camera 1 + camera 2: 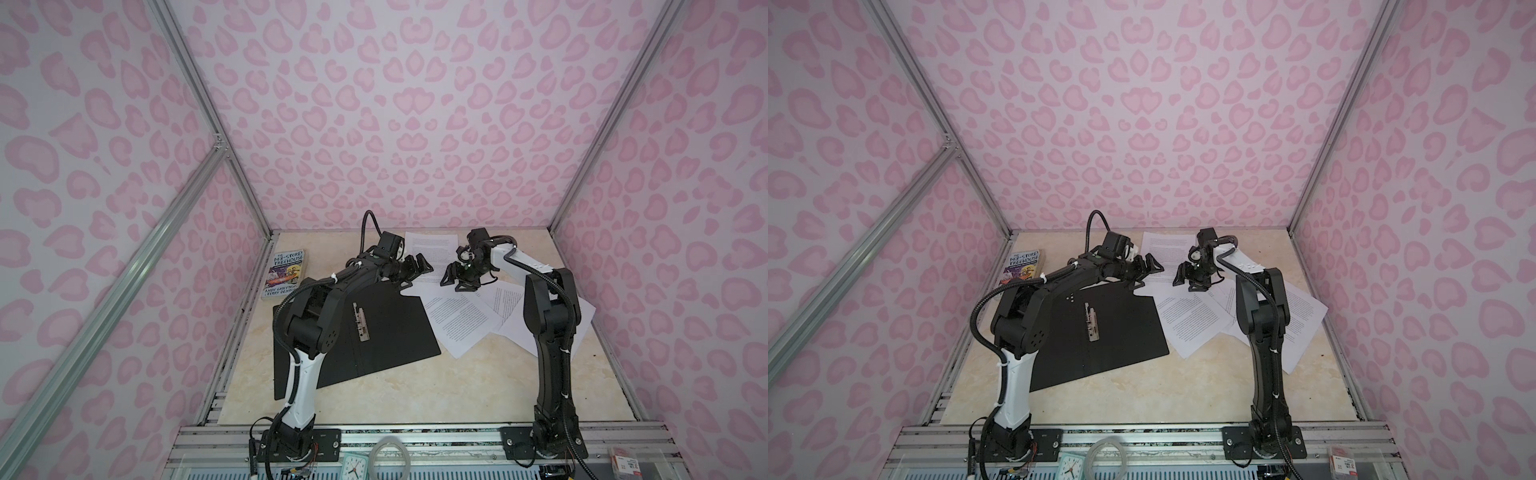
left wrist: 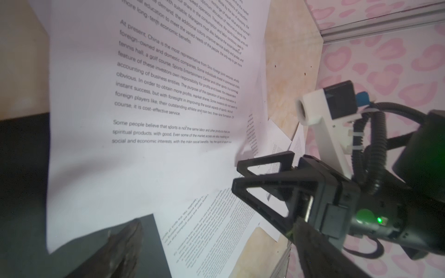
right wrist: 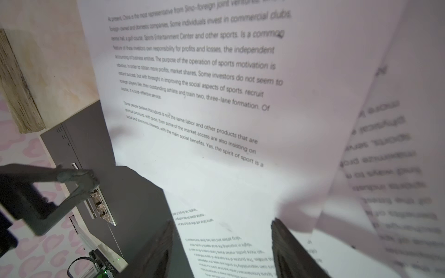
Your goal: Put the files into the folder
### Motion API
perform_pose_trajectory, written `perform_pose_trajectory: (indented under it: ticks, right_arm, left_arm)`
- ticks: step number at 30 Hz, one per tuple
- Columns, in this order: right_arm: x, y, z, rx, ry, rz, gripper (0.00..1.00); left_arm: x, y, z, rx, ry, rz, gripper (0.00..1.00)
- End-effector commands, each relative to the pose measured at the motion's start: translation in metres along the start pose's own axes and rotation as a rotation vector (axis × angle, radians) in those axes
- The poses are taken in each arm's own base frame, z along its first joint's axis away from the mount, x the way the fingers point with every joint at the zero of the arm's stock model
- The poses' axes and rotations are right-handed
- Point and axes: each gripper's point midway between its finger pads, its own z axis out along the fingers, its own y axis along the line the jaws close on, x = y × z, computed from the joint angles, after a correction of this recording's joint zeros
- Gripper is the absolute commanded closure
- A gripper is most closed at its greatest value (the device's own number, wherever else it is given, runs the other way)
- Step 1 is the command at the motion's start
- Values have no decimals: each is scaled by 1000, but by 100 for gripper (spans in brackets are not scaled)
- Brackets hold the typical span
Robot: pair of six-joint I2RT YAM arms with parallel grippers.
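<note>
Pink blotchy-print walls (image 1: 415, 104) all round, cream marble-look tabletop (image 1: 374, 395) underneath.

In both top views the folder (image 1: 395, 332) lies open on the left half of the table. Its black inside faces up, a silver clip strip (image 1: 360, 322) runs down the middle, and the left arm leans over it. The files (image 1: 461, 320) are fanned out loose just right of the folder, overlapping each other, and one sheet reaches toward the back wall. A book (image 1: 286, 272) sits by the left wall, well apart from the papers. Its cover reads "143-STOREY TREEHOUSE", Andy Griffiths and Terry Denton. The left gripper (image 1: 415, 274) hangs over the folder's far corner, jaws spread wide, nothing in them. The right gripper (image 1: 456, 282) faces it from close by, low over the papers.

Left wrist view: the nearest sheet covers an edge of the black folder. You can read "At present, China is the most representative from Sino-foreign joint ventures" and "Some people believe that sports is not the same labor". The right gripper's jaws are parted partway with nothing pinched between them, and a curled-up paper corner sits right beside them.

Right wrist view: same page, last paragraph ending "Yes, the spirit of sport is a". A sheet stands lifted at the side, too blurry to read.
</note>
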Motion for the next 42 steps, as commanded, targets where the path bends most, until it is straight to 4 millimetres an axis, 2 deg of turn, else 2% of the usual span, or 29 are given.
perform_pose_trajectory:
  ticks: [1, 4, 7, 9, 11, 12, 16, 19, 23, 27, 29, 31, 37, 39, 42]
  right_arm:
    - [-6, 4, -15, -30, -23, -5, 33]
    - [-20, -8, -24, -20, -68, 34, 31]
    - [-32, -31, -22, 45, -101, 68, 30]
    - [-43, -38, -20, 53, -127, 91, 30]
    - [-58, -34, -19, 25, -168, 95, 30]
    - [-63, -37, -12, 20, -173, 106, 30]
    - [-85, -34, -1, -22, -209, 127, 30]
    - [-92, -39, 7, -4, -206, 142, 31]
    - [-89, -42, 20, 5, -181, 151, 31]
    - [-66, -19, 38, -15, -98, 87, 31]
    - [-60, -9, 39, -49, -94, 66, 31]
    - [-65, 2, 30, -105, -121, 68, 31]
    - [-83, 30, -15, -253, -216, 59, 31]
    - [-84, 37, -22, -274, -226, 45, 31]
    - [-81, 37, -22, -275, -217, 40, 35]
  left_arm:
    - [-14, -1, 12, 35, -23, -9, 1]
    - [-14, 14, 17, 25, -11, -42, 1]
    - [-7, 33, 20, -9, 0, -66, 1]
    - [-1, 46, 21, -32, 13, -89, 0]
    - [7, 58, 21, -44, 22, -111, 0]
    - [10, 63, 21, -52, 28, -118, 0]
    - [18, 82, 22, -95, 45, -133, 0]
    - [21, 89, 21, -106, 57, -142, 0]
    - [23, 92, 22, -114, 68, -131, 0]
    - [26, 97, 23, -119, 85, -139, 0]
    - [27, 98, 23, -122, 87, -135, 0]
    - [28, 101, 23, -128, 92, -136, 0]
    - [29, 107, 19, -137, 98, -145, 0]
    - [30, 107, 18, -137, 101, -144, 0]
    - [30, 108, 17, -139, 101, -146, 0]
